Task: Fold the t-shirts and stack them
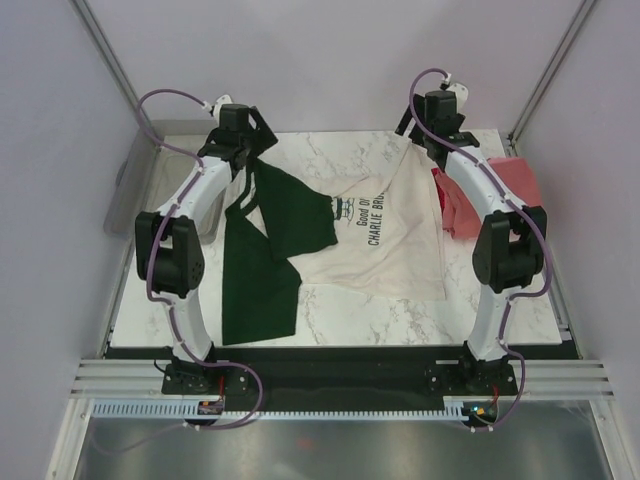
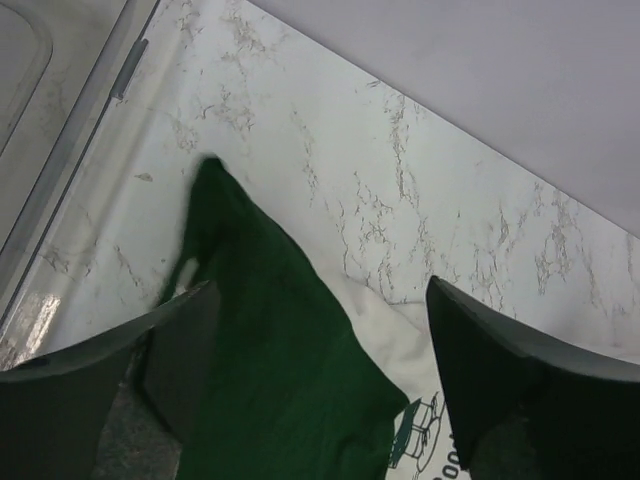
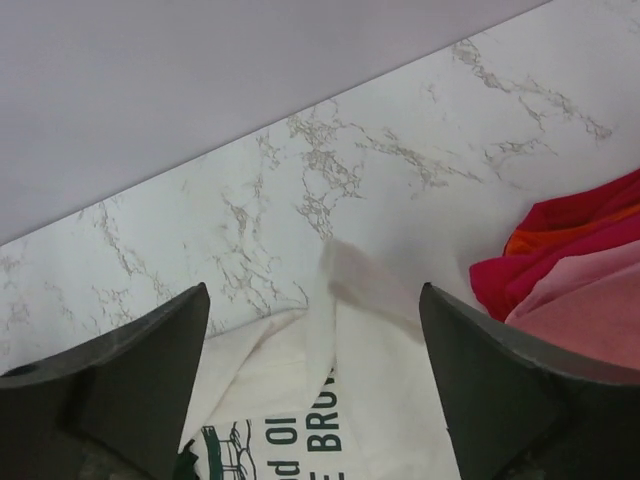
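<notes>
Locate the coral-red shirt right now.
Top view: the coral-red shirt lies bunched on the table's right side, partly under the right arm, just right of the cream-white shirt.

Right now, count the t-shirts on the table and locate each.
2. The cream-white t-shirt lies spread mid-table; the coral-red t-shirt is bunched at the right, partly hidden behind the right arm.

Here's the white marble-patterned desk (image 1: 340, 320), grey veins running across it, evenly lit; plain pale lilac-grey walls (image 1: 330, 60) close it in behind and on both sides; slim metal posts (image 1: 104, 50) rise at the back corners; a clear grey plastic bin (image 1: 135, 190) sits on the back-left corner; silver slotted rails (image 1: 340, 385) line the near edge.
</notes>
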Available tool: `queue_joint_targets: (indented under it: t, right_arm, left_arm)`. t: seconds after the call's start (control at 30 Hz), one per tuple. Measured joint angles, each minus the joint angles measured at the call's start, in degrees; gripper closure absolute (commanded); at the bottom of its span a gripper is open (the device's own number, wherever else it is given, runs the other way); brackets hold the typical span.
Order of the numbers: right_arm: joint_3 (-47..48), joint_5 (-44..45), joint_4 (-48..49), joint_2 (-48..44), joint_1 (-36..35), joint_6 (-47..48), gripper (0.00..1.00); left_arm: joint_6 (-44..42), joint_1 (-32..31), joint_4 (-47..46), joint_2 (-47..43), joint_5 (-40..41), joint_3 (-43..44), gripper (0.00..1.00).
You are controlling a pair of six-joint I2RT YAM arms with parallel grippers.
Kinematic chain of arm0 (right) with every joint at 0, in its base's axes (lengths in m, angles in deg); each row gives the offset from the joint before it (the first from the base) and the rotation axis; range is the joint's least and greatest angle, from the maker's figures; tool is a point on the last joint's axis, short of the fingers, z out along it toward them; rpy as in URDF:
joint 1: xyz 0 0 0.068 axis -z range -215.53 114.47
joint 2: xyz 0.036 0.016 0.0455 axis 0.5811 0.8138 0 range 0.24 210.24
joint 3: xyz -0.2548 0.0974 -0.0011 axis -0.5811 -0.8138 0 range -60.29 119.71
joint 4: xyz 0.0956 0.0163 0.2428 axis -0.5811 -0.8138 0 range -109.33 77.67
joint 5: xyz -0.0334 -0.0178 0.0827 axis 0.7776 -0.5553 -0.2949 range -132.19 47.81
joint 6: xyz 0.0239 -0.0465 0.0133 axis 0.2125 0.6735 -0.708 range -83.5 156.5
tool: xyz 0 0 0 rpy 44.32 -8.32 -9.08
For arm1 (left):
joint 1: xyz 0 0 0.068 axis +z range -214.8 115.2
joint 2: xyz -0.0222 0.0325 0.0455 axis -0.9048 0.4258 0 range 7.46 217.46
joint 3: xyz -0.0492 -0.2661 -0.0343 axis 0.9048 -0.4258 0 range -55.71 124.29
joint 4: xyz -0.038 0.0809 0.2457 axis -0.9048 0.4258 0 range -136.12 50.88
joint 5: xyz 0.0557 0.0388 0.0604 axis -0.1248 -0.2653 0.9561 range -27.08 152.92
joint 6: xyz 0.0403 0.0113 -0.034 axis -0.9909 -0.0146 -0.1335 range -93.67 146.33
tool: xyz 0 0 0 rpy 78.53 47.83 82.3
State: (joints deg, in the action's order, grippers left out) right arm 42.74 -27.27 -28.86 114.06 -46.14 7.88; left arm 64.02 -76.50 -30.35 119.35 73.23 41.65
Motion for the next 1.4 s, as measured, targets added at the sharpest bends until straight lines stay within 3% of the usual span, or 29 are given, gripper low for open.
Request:
queue_joint_targets:
  t: [0.2,0.53,0.67,0.83,1.17,1.4]
  right_arm:
    - [-7.08,-1.75,0.63,-3.80,0.79,0.46,0.18]
    - [-33.94,-8.46,-0.44,-26.62,0.92,0.33,0.37]
    - [-43.67,-7.80,-3.26,-36.59,-0.02,-1.51,0.35]
    - [-53.81,-4.11,-9.55,-49.31,-3.74,-4.83,0.35]
    - [-66.58,-2.73,-17.75,-59.47,-3.96,-12.15,0.44]
    - [-72.11,-1.77,-17.90,-57.59,-3.96,-16.26,0.52]
  left_arm:
    - [-1.97,-0.04,2.64,-5.84,-0.76,-4.74,0.04]
    - [-4.42,-4.20,6.10,-37.00,-2.45,-29.42,0.06]
    - [-3.37,-4.39,12.15,-47.52,-2.27,-40.22,0.00]
    - [-1.18,-4.39,19.06,-56.54,-3.54,-48.30,0.00]
    - [7.82,-4.13,24.74,-63.45,-7.34,-59.58,0.05]
    - [15.72,-4.13,27.87,-62.60,-5.79,-65.35,0.16]
